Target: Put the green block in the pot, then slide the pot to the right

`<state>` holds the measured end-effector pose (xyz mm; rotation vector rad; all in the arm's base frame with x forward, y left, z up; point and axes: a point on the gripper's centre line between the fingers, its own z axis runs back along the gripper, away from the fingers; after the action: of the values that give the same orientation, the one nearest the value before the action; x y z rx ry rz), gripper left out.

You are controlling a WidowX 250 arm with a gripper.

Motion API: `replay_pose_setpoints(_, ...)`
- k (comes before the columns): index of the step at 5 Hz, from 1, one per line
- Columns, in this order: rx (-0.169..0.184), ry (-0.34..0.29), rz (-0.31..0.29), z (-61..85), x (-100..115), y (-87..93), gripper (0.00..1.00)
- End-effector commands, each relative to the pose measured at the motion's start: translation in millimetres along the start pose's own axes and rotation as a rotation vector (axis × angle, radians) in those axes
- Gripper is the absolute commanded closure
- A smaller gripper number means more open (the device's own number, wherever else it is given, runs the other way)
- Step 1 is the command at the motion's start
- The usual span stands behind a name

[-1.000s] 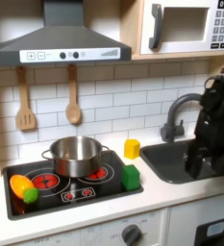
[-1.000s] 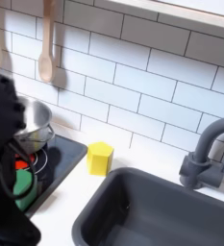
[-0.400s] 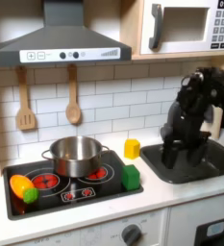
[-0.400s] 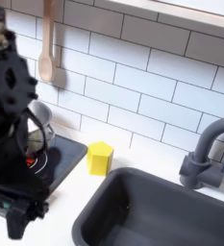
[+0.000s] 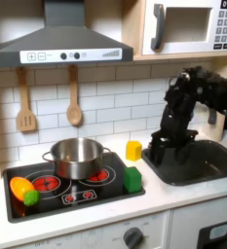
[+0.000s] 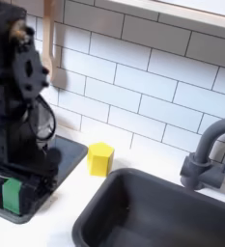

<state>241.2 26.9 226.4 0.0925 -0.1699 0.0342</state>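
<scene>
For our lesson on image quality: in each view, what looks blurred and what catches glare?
First exterior view: the arm and pincer are motion-smeared; the pot shows bright reflections. Second exterior view: the arm is a blurred dark mass at its left, while the yellow block stays fairly crisp.

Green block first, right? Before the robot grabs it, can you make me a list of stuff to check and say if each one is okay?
1. Green block sits free on the stove top's front right corner, nothing on it: ok.
2. Pot stands upright on the stove with its mouth open: ok.
3. Whether the pot is empty inside: cannot tell from the first exterior view.
4. Hand is over the green block: not ok, it hangs near the sink's left edge.
5. Hand is open for the grab: ok.
6. Yellow block is away from the green block, back by the wall: ok.
</scene>
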Motion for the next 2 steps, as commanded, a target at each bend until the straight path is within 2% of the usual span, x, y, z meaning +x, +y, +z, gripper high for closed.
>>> replay_pose_setpoints(1,0.016,0.014,0.019,-12.7,25,10.7,0.00)
replay_pose_setpoints(2,0.021,0.012,0.042,-16.5,35,19.4,0.00)
